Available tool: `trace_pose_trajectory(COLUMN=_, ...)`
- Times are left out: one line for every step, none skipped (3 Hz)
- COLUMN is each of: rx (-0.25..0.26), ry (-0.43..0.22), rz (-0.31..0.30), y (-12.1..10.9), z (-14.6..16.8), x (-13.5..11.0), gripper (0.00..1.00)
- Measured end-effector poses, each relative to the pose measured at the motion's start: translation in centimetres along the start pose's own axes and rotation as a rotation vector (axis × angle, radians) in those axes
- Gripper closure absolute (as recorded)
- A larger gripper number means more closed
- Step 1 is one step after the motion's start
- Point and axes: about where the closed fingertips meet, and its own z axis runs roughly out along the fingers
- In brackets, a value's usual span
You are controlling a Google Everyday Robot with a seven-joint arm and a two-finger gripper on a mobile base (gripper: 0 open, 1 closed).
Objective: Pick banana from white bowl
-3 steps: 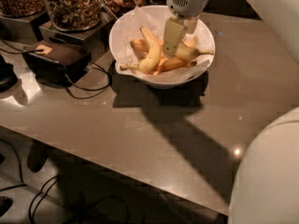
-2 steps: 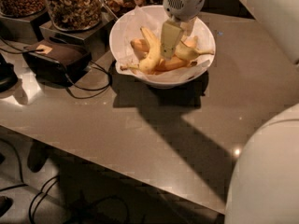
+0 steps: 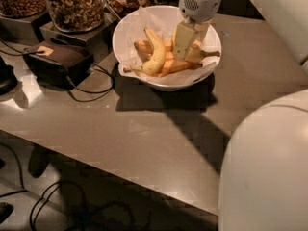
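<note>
A matt plastic gripper [image 3: 184, 41] hangs over the smooth-skinned banana [image 3: 199, 56] in a smooth white bowl [image 3: 162, 84] lined with crinkled paper [image 3: 138, 22]. The grey tabletop [image 3: 144, 134] shows a smooth satin sheen.

The robot is clad in smooth, glossy white. A large rounded shell [image 3: 264, 167] fills the view past the table's [image 3: 144, 129] near right corner, and a broad white arm link [image 3: 284, 18] slants by the far right corner. The wrist housing [image 3: 199, 1] is a white, softly rounded barrel bearing a small round grille [image 3: 191, 4] of dark dots. Below it the tool [image 3: 184, 47], a pale cream, blocky piece, sits by the table's far edge, right of centre.
</note>
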Motion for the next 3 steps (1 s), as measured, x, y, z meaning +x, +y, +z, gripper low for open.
trace_pose_trajectory(rx=-0.005, ry=-0.008, rz=0.042, y=-1.8, z=0.4, x=0.5, gripper=0.39)
trace_pose_trajectory(rx=-0.016, ry=-0.003, rz=0.055, y=-2.5, z=1.3, x=0.5, gripper=0.57)
trace_pose_trajectory(rx=-0.034, ry=-0.004, rz=0.033, y=-2.1, z=1.9, x=0.2, gripper=0.8)
